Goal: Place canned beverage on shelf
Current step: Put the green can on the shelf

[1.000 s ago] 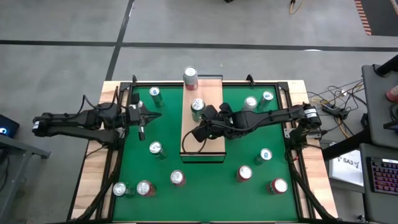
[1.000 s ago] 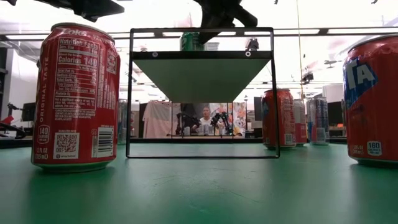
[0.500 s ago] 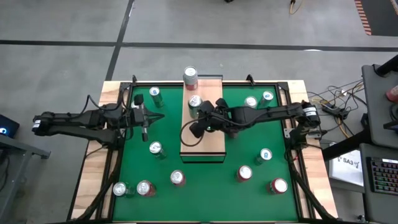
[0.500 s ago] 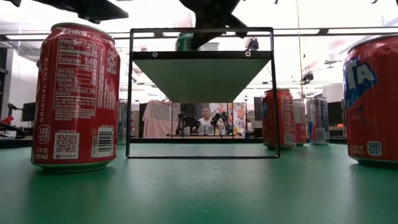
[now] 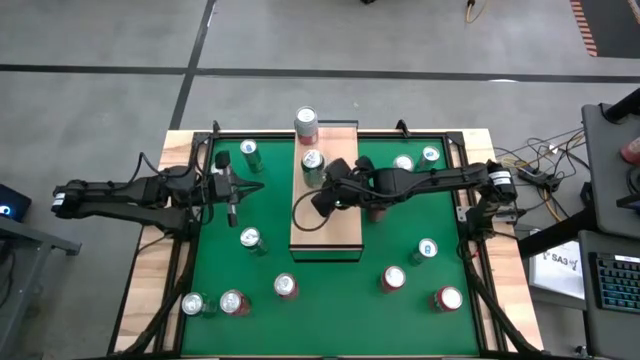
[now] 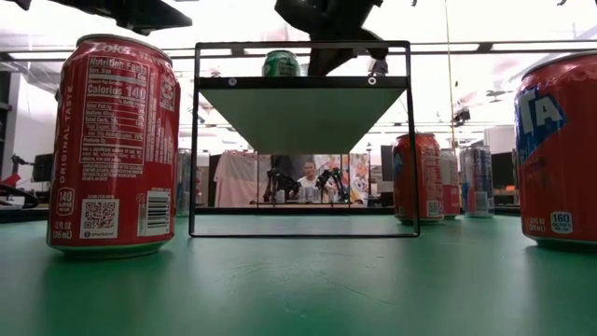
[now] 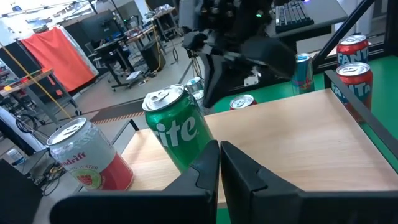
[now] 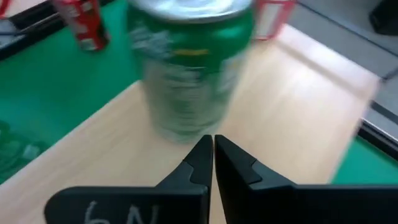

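High view: green can and red-white can upright on shelf

**Colours and patterns across the table**

The flat table surface is solid green, framed by a pale wooden rim. The long rectangular shelf of pale, reddish-grained wood sits on a thin dark frame. On it stands a green can with white lettering and a silver top, and beside it a can in silver-white and red with a watermelon picture. A tall red cola can with white print and a black code square stands on the green. Red cans with blue-and-white lettering appear too. Both arms are dark.
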`<state>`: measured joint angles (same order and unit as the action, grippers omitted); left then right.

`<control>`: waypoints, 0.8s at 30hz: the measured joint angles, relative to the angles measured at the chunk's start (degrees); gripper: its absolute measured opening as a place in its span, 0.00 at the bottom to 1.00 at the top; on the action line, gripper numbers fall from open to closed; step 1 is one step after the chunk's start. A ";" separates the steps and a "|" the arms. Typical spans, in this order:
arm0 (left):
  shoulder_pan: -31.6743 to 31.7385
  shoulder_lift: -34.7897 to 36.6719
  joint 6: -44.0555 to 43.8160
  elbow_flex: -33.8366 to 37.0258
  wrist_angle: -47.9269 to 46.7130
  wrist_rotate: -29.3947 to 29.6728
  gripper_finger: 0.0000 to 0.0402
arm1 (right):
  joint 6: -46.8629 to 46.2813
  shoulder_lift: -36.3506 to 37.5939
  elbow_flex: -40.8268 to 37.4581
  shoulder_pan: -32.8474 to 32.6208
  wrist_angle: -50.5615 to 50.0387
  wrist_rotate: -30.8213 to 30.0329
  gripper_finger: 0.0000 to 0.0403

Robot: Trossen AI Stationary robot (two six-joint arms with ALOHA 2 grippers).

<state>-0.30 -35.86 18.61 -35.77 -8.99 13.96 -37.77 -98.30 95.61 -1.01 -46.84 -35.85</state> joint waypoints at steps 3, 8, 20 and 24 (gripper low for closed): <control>0.00 -0.03 0.00 0.00 0.01 0.00 0.00 | 0.58 0.04 0.00 1.81 0.70 -0.36 0.02; 0.00 0.00 0.42 0.00 0.02 0.00 0.00 | 3.69 0.05 0.00 4.23 3.16 -0.22 0.02; 0.00 -0.06 0.39 0.00 0.00 0.00 0.00 | 3.97 0.15 0.02 1.84 5.83 1.78 0.02; -0.01 -0.06 0.39 0.00 0.00 0.00 0.00 | 2.93 0.15 0.02 1.01 5.83 1.78 0.02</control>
<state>-0.30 -35.92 19.00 -35.77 -8.99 13.96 -34.84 -98.15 95.64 0.00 -41.01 -34.06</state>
